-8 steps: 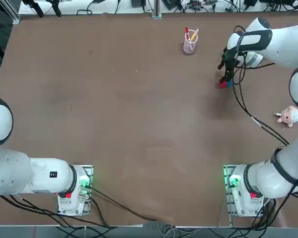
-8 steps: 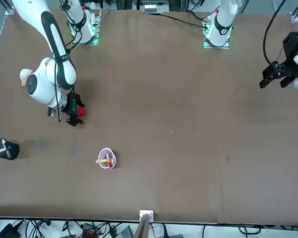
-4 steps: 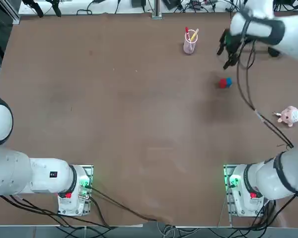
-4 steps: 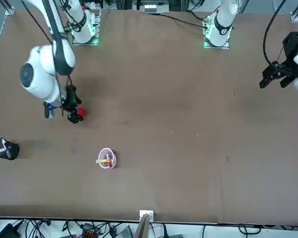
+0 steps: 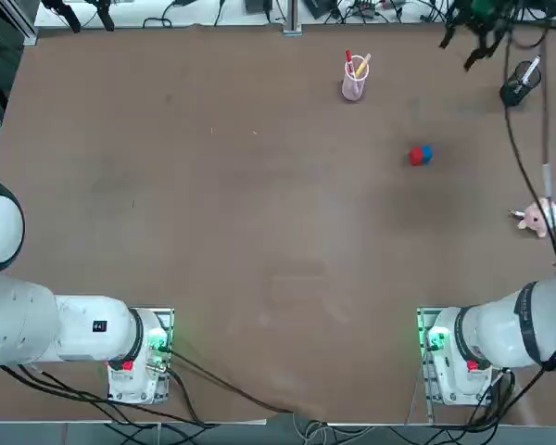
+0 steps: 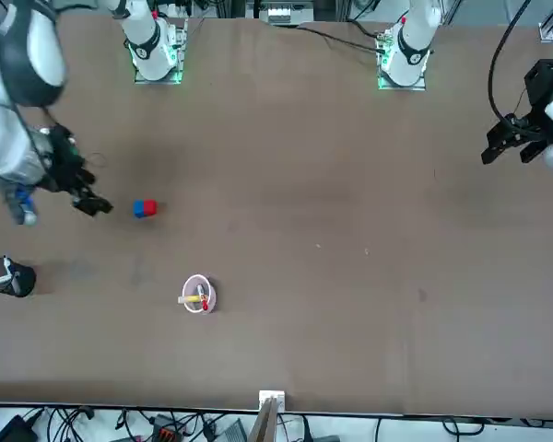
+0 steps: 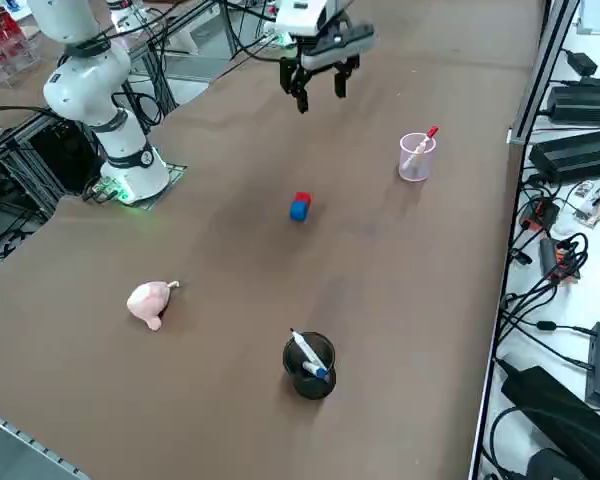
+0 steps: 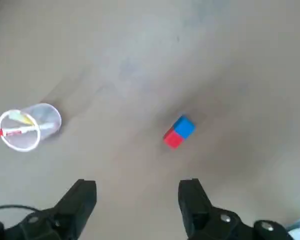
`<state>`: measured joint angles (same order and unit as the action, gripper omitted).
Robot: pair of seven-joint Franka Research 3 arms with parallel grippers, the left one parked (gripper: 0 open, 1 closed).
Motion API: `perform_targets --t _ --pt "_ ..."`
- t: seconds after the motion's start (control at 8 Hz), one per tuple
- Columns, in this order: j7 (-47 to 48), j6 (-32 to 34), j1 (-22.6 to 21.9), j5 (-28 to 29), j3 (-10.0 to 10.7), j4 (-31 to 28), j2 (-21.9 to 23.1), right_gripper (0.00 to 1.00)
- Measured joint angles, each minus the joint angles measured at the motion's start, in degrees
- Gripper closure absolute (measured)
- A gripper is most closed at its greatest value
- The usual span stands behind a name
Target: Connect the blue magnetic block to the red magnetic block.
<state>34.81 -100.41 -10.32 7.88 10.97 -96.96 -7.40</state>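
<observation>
Right gripper [image 5: 471, 39] has lifted off to the top view's upper right, fingers spread, holding nothing. Blue block [image 5: 427, 152] and red block [image 5: 415, 157] sit touching on the table [image 5: 213, 204], right of centre. Looks joined; task likely done.

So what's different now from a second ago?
The right arm has lifted away from the two joined blocks, the red block and blue block, and swung off toward the table's far edge. Its gripper now hangs high above the table, fingers open and empty. The blocks stayed joined where they lay; the pink cup, black cup and plush toy haven't moved.
</observation>
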Motion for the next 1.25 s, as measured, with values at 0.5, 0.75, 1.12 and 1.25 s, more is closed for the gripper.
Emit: perform_targets --t 0.5,0.75,1.12,1.25 --pt "-25.8 1.7 3.3 -6.8 -0.5 2.4 2.5 0.0" --pt "-32.2 1.9 9.9 -6.9 -5.3 2.4 4.7 0.0" --pt "-35.5 6.7 8.9 -7.2 -8.7 2.4 9.5 0.0" --pt "-37.8 8.6 7.7 -7.4 -8.3 2.3 10.9 0.0"
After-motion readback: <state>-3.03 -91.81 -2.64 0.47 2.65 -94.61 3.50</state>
